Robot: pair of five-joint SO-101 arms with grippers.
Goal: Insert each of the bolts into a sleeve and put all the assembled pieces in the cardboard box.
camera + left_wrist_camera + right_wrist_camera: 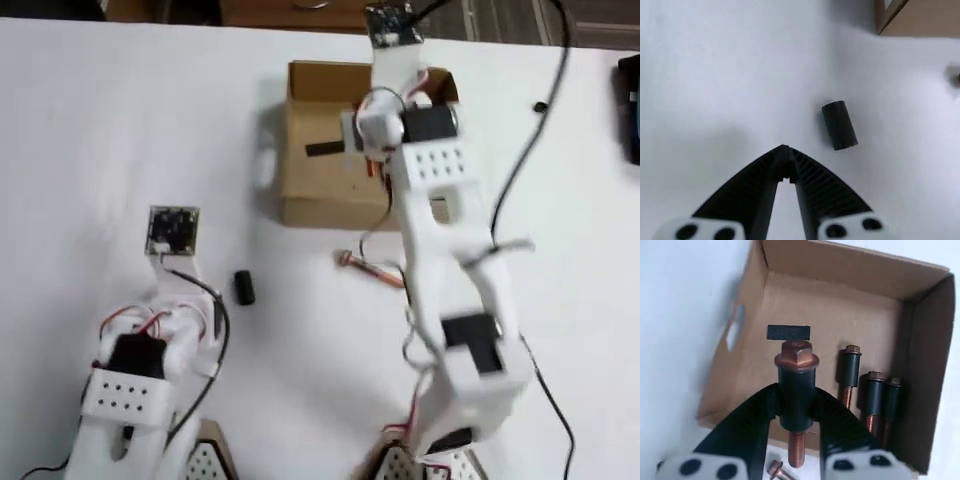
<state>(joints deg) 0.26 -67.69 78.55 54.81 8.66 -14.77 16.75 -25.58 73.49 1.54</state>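
My right gripper [796, 400] hangs over the cardboard box [740, 370] and is shut on a copper bolt in a black sleeve [796, 385], held upright with the hex head up. Three assembled pieces [872, 395] lie side by side on the box floor against one wall. In the high view this arm reaches over the box [320, 180]. A bare black sleeve [839, 125] lies on the white table just ahead and to the side of my left gripper [785, 175], which is shut and holds nothing. A loose bolt [365, 265] lies in front of the box.
The box corner [910, 15] stands beyond the bare sleeve [244, 287]. A black tape patch [788, 332] marks the box floor. A dark object [630, 100] sits at the table's right edge. The left arm [130, 380] rests at the front left.
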